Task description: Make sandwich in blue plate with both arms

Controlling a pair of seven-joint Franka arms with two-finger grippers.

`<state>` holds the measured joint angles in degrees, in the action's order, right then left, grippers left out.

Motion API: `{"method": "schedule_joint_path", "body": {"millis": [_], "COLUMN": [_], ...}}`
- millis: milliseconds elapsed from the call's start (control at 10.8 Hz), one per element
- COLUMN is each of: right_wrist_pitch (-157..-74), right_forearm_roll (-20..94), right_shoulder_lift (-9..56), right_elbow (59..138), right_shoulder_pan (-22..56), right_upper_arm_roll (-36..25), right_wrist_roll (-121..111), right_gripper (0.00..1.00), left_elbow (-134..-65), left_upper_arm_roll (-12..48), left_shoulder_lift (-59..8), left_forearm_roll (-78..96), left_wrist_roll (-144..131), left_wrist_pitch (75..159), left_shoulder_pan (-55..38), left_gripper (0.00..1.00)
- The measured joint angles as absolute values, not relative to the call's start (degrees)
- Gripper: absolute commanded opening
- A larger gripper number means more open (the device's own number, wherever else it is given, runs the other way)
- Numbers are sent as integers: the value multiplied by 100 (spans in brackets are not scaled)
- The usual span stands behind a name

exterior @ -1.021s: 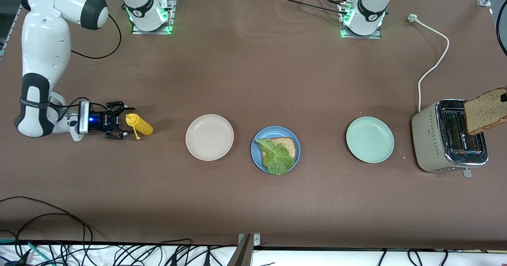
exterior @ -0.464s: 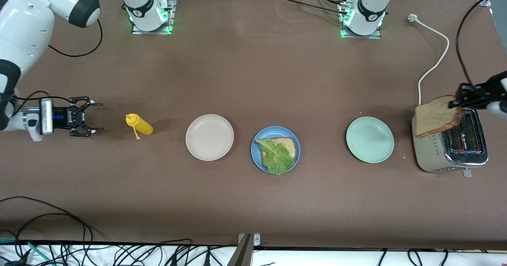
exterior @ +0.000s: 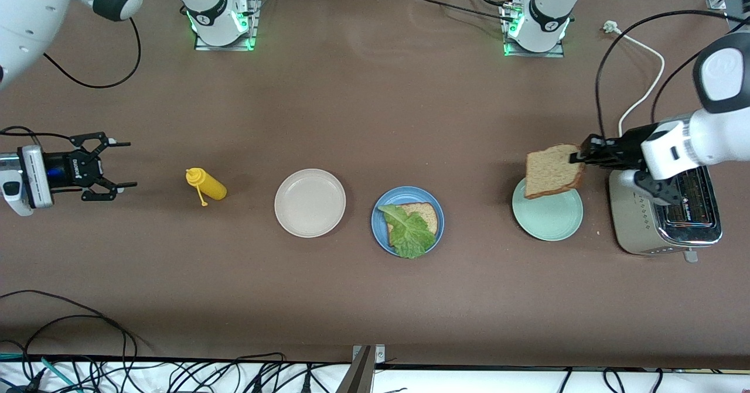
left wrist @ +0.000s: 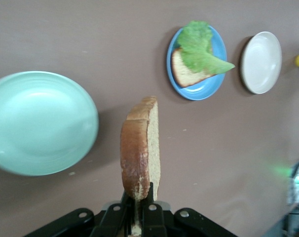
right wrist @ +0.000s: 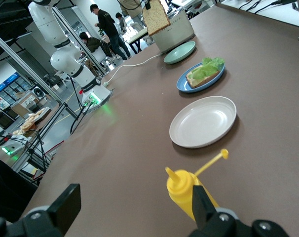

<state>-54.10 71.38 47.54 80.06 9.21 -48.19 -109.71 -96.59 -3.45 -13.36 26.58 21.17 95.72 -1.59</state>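
Left end effector (exterior: 577, 154) grips a bread slice (exterior: 553, 171) over the pale green plate (exterior: 551, 217). The blue plate (exterior: 381, 229), mid-bench, holds bread and lettuce (exterior: 409, 231). Right end effector (exterior: 120, 165) waits released near the right arm's bench edge.

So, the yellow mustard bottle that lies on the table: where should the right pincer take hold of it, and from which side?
Probably around the round body of the mustard bottle, below the nozzle and its dangling cap. The bottle lies on its side, so coming from above, fingers across its width, looks best. The right pincer is open, toward the right arm's end of the table.
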Motion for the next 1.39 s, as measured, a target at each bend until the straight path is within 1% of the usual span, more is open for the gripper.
{"method": "schedule_joint_path", "body": {"millis": [186,464,928,1021,1114,1299,1392], "right_wrist_pitch": [-5396,-5385,-5497,-5666,-5966,-6681,-6886], "right_forearm_roll": [7072,7067,7022,6794,6356,5192,4666], "right_shoulder_lift": [4370,4148,3655,3463,3145,2334,1998], "right_elbow": [7999,8000,7989,7976,7956,7935,7934], "right_shoulder_pan": [1096,1264,1721,1743,1721,1717,1695], "right_upper_arm_roll": [-4821,-4822,-4834,-4714,-4391,-3558,-3183], "right_wrist_roll": [-10309,-9624,-7736,-7284,-6820,-5611,-4995], "right_gripper": [100,100,100,100,100,100,100], "left_elbow": [-9660,-9661,-9656,-9644,-9607,-9448,-9336], "left_upper_arm_roll": [-329,-292,-278,-279,-278,-276,-275], "left_shoulder_lift": [-1600,-1918,-2797,-2986,-3161,-3414,-3527], "left_forearm_roll": [3145,3996,5750,6145,6424,6592,6750], "left_wrist_roll": [2068,2055,2050,2053,2053,2049,2047], "left_wrist_pitch": [9674,10020,10916,10986,11117,11469,11533], "left_shoulder_pan": [-298,-615,-1340,-1444,-1539,-1683,-1740], "left_gripper": [0,0,0,0,0,0,0]}}
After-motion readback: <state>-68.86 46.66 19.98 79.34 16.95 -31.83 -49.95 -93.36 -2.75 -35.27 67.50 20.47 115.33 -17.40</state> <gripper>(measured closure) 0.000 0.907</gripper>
